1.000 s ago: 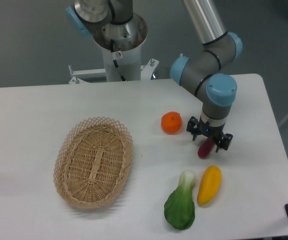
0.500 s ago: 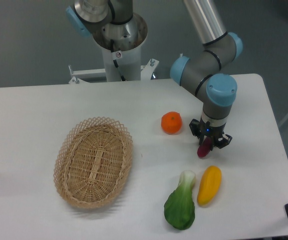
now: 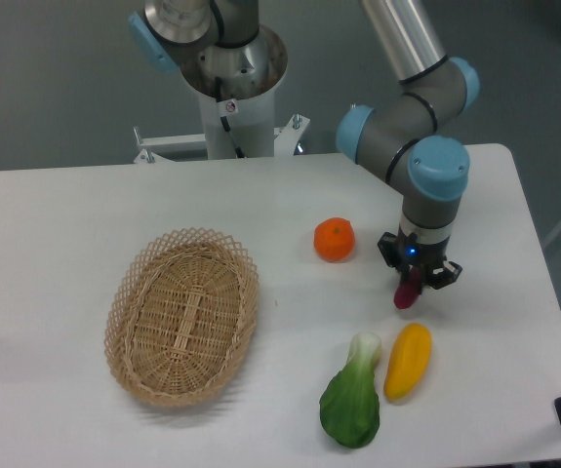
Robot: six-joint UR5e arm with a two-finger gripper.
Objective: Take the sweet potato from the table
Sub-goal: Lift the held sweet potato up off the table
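- the gripper point(image 3: 415, 283) pointed straight down over the right part of the table point(image 3: 85, 205); its fingers were closed in on the upper end of the sweet potato point(image 3: 407, 292), whose magenta lower end stuck out below them; whether the tuber touched the tabletop could not be told
- the sweet potato sat between the orange fruit point(image 3: 335, 239) up and to the left and the yellow vegetable point(image 3: 408, 360) just below; it touched neither
- a green leafy vegetable point(image 3: 351, 402) with a pale stem lay right beside the yellow vegetable, on its left, near the front edge
- an oval wicker basket point(image 3: 183, 315) stood well apart on the left half; nothing showed inside it
- nothing lay directly against the sweet potato; the orange fruit and the yellow vegetable were its nearest neighbours
- the tabletop was white and smooth with a rounded far right corner; the arm's grey links and blue joint caps rose from behind it; a white pedestal point(image 3: 236, 117) stood at the far edge against a plain grey floor
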